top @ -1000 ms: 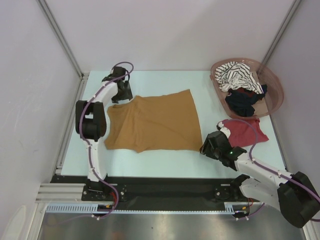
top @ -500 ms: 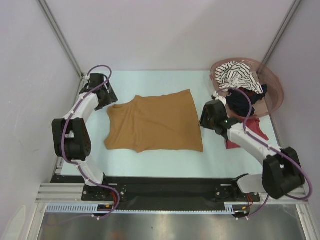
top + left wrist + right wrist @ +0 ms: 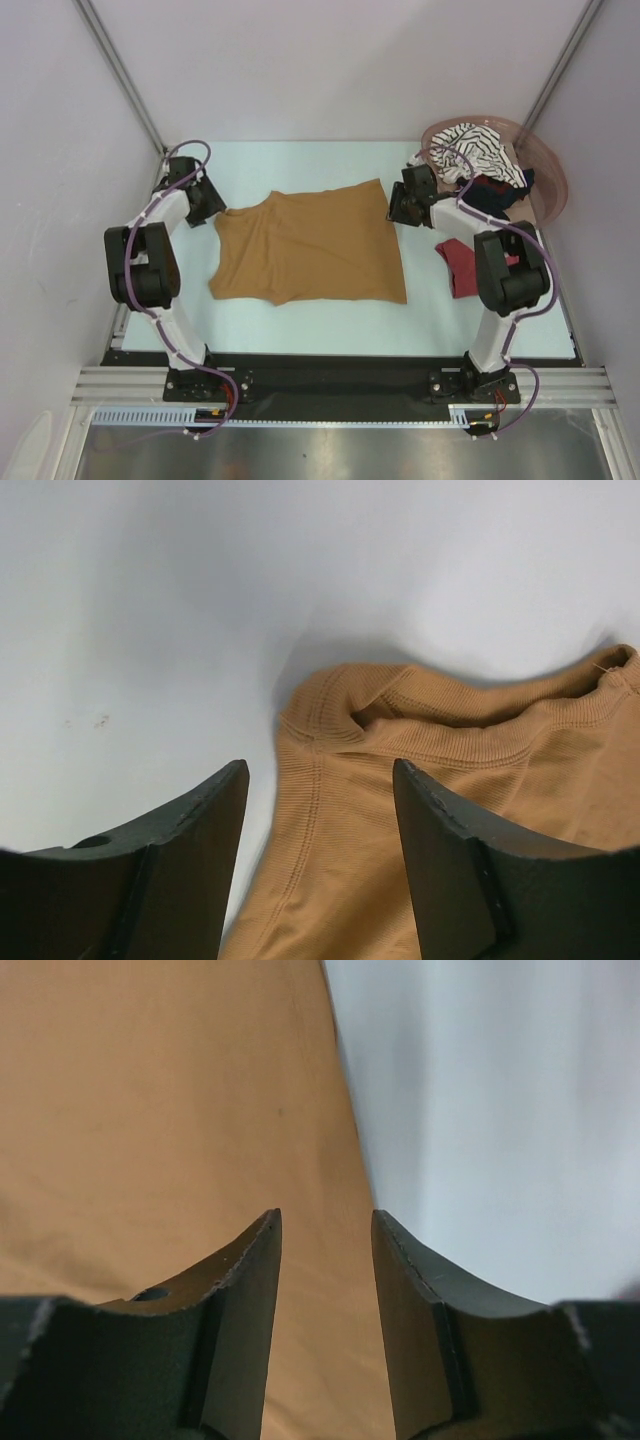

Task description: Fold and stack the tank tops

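Top external: mustard-brown tank top (image 3: 310, 250) lies flat in the middle of the table (image 3: 300, 165), straps twd the left arm, hem twd the right. Left gripper (image 3: 205, 200) is at the far strap corner. Left wrist cam shows its jaws apart w/ the ribbed strap edge between them, nothing pinched. Right gripper (image 3: 398, 205) is at the far hem corner, jaws apart over the cloth edge, no grip I can see. Dark red tank top (image 3: 460, 265) is folded by the right arm. Striped top (image 3: 470, 150) and black top (image 3: 490, 200) are in the basket (image 3: 550, 180).
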`<act>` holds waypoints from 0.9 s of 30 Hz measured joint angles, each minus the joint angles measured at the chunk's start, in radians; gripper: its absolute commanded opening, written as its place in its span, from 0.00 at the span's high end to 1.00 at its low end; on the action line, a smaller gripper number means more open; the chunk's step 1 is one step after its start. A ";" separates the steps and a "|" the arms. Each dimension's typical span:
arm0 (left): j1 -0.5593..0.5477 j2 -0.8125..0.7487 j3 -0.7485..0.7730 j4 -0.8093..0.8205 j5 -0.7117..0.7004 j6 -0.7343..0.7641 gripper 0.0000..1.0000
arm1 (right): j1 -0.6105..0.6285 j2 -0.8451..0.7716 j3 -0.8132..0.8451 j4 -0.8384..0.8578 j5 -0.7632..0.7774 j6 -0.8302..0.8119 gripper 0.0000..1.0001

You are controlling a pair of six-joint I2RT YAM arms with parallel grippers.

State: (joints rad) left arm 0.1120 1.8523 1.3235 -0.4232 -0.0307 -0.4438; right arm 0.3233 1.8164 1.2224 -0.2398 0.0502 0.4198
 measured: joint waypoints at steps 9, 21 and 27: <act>0.000 0.084 0.017 0.019 0.039 -0.001 0.49 | -0.006 0.198 0.180 -0.004 -0.016 -0.011 0.50; 0.000 0.124 0.038 0.018 0.039 -0.008 1.00 | -0.007 0.307 0.287 -0.031 0.040 -0.018 0.82; 0.000 0.140 0.074 0.010 0.038 -0.009 1.00 | -0.015 0.345 0.335 -0.040 0.047 -0.014 1.00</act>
State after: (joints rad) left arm 0.1120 1.9919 1.3979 -0.4137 0.0074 -0.4526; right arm 0.3084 2.1612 1.5570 -0.2798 0.0967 0.4061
